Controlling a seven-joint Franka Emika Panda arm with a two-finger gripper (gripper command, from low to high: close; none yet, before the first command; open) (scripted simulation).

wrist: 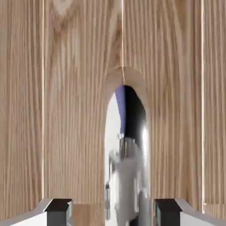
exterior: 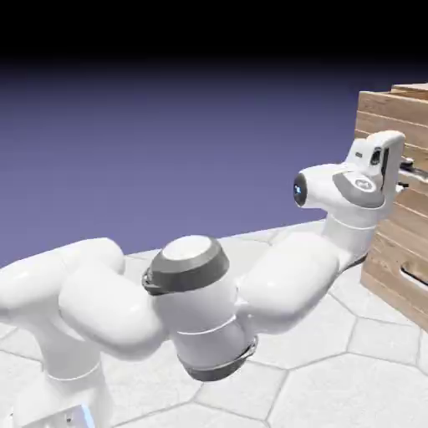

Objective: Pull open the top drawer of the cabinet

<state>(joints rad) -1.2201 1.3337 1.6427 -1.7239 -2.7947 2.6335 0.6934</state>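
Tool (wrist: pixel 113 214) wide astride the handle (wrist: pixel 127 154), holding nothing; alignment in hand, closing on it comes next.

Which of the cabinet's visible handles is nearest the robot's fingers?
The upper handle, a shiny metal bar: in the hand view it reaches down between the two fingers. The lower handle, dark, sits well below them.

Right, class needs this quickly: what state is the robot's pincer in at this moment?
Pincer: open, one finger on each side of the metal handle, with gaps showing; not holding it.
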